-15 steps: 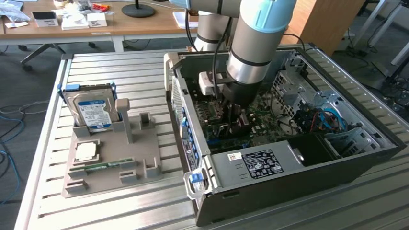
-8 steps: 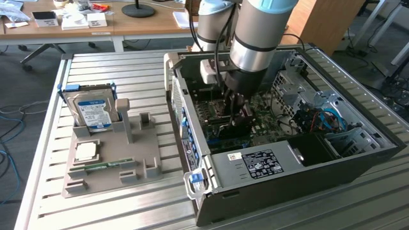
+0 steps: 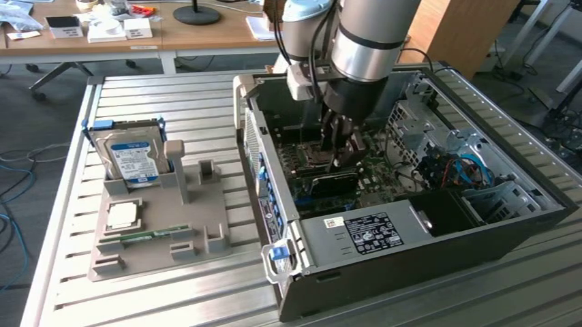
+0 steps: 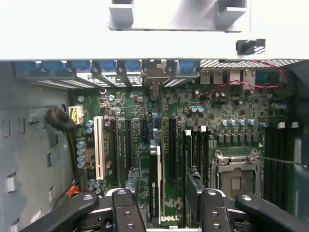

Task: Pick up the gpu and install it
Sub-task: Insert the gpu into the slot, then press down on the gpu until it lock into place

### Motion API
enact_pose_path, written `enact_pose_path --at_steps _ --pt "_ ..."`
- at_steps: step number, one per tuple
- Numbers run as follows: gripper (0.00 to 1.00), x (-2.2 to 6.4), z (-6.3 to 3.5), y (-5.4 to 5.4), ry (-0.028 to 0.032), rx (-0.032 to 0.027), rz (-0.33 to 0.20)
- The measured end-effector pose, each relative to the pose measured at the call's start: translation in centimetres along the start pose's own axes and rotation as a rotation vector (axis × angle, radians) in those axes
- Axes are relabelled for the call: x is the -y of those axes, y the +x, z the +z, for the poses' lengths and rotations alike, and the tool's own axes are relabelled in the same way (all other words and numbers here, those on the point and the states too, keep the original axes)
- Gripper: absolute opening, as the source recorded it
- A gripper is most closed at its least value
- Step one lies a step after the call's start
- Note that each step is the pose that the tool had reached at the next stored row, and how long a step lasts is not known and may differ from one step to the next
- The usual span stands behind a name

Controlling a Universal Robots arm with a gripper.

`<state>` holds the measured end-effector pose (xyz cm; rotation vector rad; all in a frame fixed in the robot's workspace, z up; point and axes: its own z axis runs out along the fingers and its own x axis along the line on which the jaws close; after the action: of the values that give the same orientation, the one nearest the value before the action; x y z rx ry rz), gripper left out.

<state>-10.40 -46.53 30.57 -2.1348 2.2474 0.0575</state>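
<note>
The gripper (image 4: 161, 191) hangs inside the computer case (image 3: 382, 269), fingers wide around the gpu (image 4: 155, 181) standing edge-on in its slot; half-seated, it could tip.

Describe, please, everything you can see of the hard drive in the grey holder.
The hard drive is a silver metal box with a white-and-blue label facing the camera. It stands on end, leaning slightly back, in a slot of the grey holder, on the exterior view's left, outside the computer case. A blue-and-black frame wraps its top and sides. Only the holder and that frame appear to touch it.
</note>
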Motion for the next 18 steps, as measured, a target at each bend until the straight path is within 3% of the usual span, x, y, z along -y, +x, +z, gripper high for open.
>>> enact_pose_path --at_steps 4,9,18 --pt "0.52 0.00 -0.32 0.0 0.0000 -0.0001 0.000" --pt "0.52 0.00 -1.46 -0.1 0.0000 -0.0001 0.000" --pt "0.52 0.00 -1.49 -0.1 0.0001 0.0000 0.000"
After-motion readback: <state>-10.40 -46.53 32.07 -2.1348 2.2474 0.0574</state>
